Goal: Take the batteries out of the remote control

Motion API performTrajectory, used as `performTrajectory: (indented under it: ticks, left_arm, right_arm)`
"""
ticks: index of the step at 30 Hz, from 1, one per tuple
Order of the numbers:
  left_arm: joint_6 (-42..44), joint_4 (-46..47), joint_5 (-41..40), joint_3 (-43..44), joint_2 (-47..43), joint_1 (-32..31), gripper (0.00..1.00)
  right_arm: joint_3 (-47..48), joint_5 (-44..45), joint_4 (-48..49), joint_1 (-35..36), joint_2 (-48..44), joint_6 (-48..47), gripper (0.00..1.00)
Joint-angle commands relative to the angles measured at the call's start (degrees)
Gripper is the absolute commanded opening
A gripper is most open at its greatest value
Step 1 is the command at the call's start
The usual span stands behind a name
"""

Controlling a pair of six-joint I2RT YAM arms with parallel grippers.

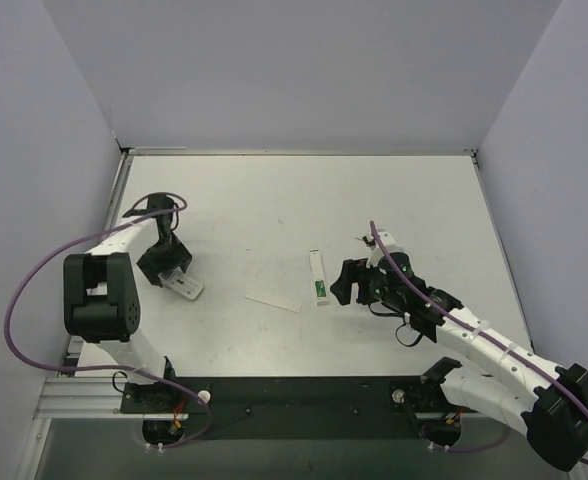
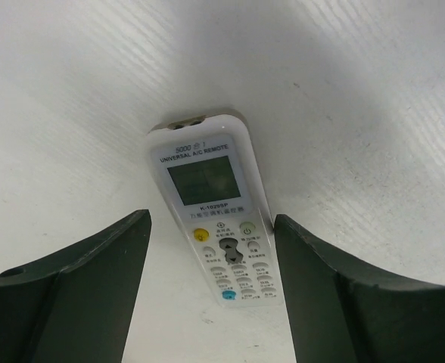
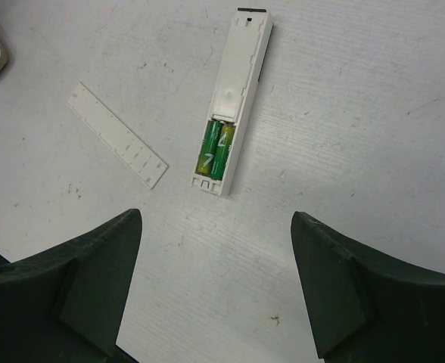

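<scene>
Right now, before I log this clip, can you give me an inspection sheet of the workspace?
Surface: white table, lightly scuffed.
Job's things: slim remote lies back up with its cover off; two green batteries sit in the open compartment.
Clutter: cover strip lies left of the slim remote, apart from it; screen remote lies face up at the left arm.
Grippers: left gripper open, a finger on either side of the screen remote, not closed on it; right gripper open, just short of the battery end, holding nothing.
Cables: purple cables run along both arms, away from the remotes.
Surroundings: plain grey walls on three sides; nothing else seen.
</scene>
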Motion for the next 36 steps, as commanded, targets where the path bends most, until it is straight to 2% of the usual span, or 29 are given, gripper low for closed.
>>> performTrajectory:
  ticks: [1, 22, 36]
  left_arm:
    - [-1.32, 1.26, -2.31, -0.73, -5.44, 1.20, 0.77]
    - [-5.01, 8.73, 3.23, -6.35, -6.59, 3.04, 0.77]
    - [-5.36, 6.62, 1.38, -7.23, -6.33, 2.87, 0.76]
  right_arm:
    - [0.45, -0.58, 1.89, -0.28, -0.23, -0.57, 0.74]
    - [-0.52, -0.75, 1.80, -0.28, -2.86, -0.66, 0.74]
    - [-0.61, -0.32, 1.45, -0.28, -2.95, -0.48, 0.75]
